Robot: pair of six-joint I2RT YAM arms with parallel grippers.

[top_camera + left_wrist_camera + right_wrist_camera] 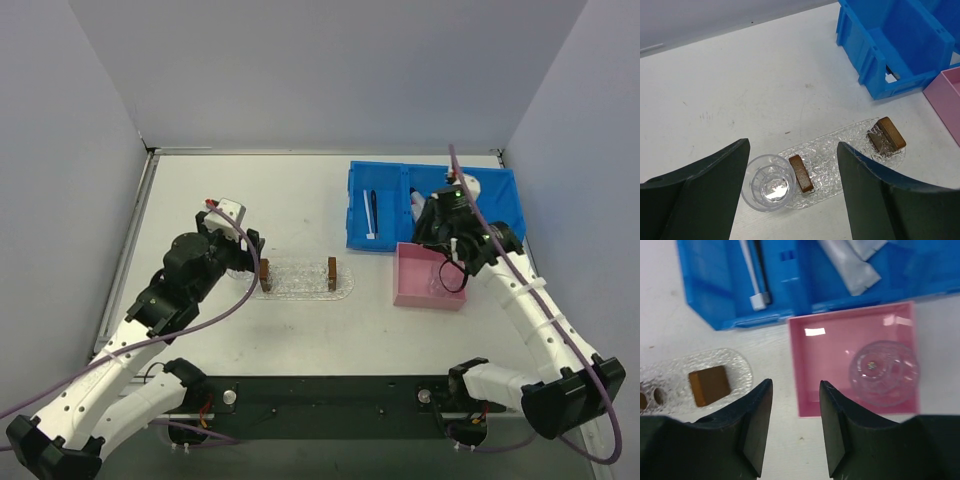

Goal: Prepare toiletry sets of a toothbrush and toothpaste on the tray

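The clear oval tray (298, 279) lies mid-table with a brown block near each end. In the left wrist view a clear cup (768, 182) stands at the tray's (840, 150) left end beside a brown block (801, 173). My left gripper (792, 150) hangs open above them, holding nothing. A white toothbrush (751, 271) and a black toothbrush (760, 265) lie in the blue bin (715, 285). Silvery toothpaste tubes (847, 267) lie in its other compartment. My right gripper (795, 425) is partly open and empty above the left edge of the pink box (805, 390).
A second clear cup (883, 371) lies in the pink box (430, 277), just in front of the blue bin (430, 205). The other brown block (886, 136) stands at the tray's right end. Grey walls close in the table on three sides.
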